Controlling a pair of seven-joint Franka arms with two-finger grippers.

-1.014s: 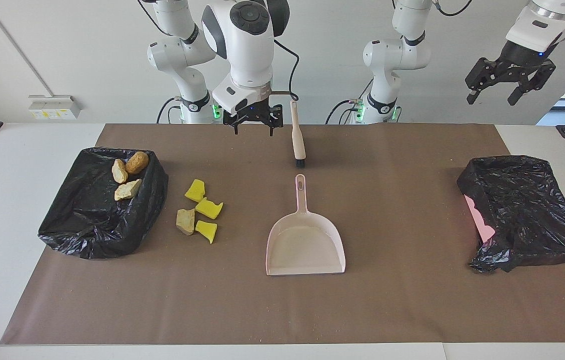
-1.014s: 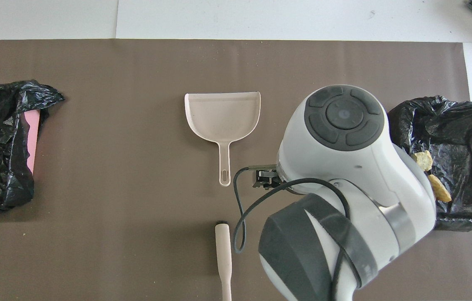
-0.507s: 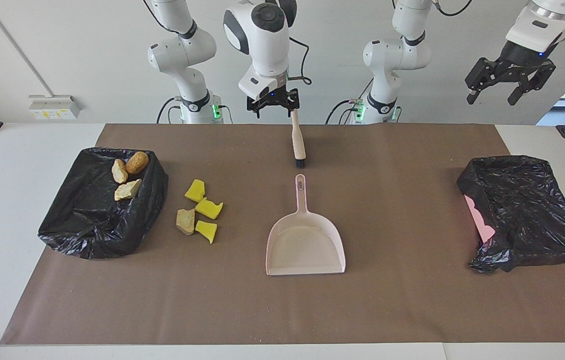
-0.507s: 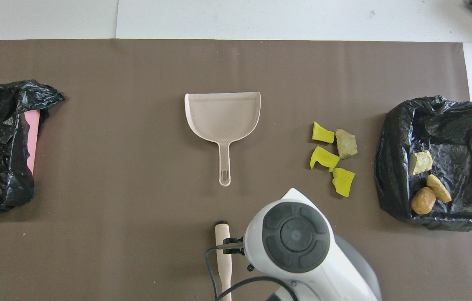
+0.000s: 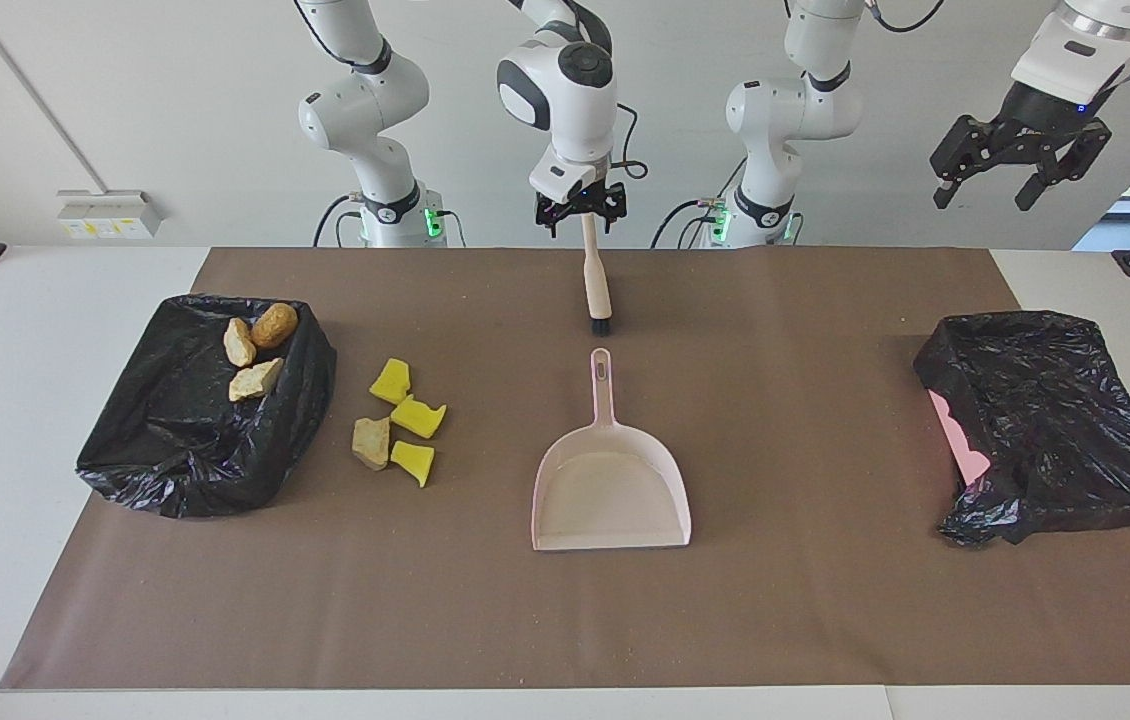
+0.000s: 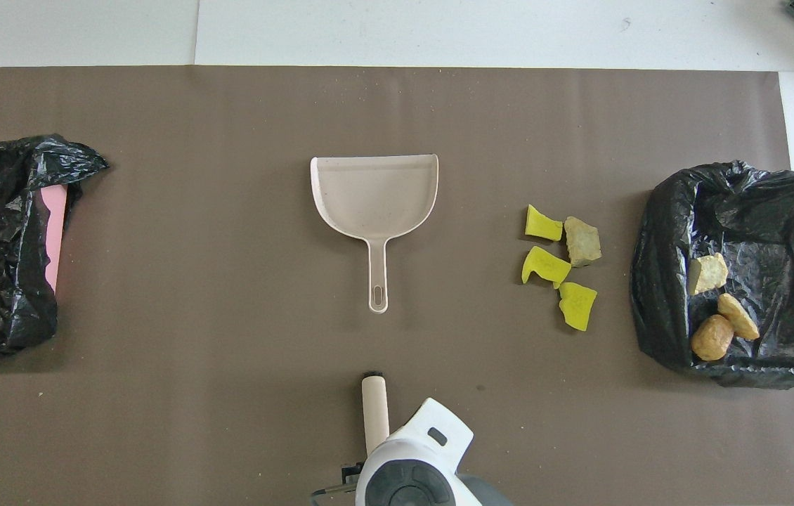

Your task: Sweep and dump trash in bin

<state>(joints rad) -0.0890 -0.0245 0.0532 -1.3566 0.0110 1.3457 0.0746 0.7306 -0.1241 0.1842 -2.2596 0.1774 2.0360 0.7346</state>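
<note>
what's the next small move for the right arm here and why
Probably lower the right tool, open over the brush handle's end, and close on it. Four scraps lie on the mat beside the bin; the dustpan is empty.

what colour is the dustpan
Pale pink; the dustpan shows best in the facing view, lying flat on the brown mat.

a white worktop [image 5: 45, 420] fills the lower part of the frame, with a big brown sheet [image 5: 785, 620] spread over it. on the sheet, a black bin bag [image 5: 175, 440] sits at mid left and another black bag [image 5: 1055, 430] at mid right. a dustpan [image 5: 611, 490] lies in the center, a brush [image 5: 597, 285] just above it. yellow and tan trash [image 5: 395, 425] lies by the left bag.
</note>
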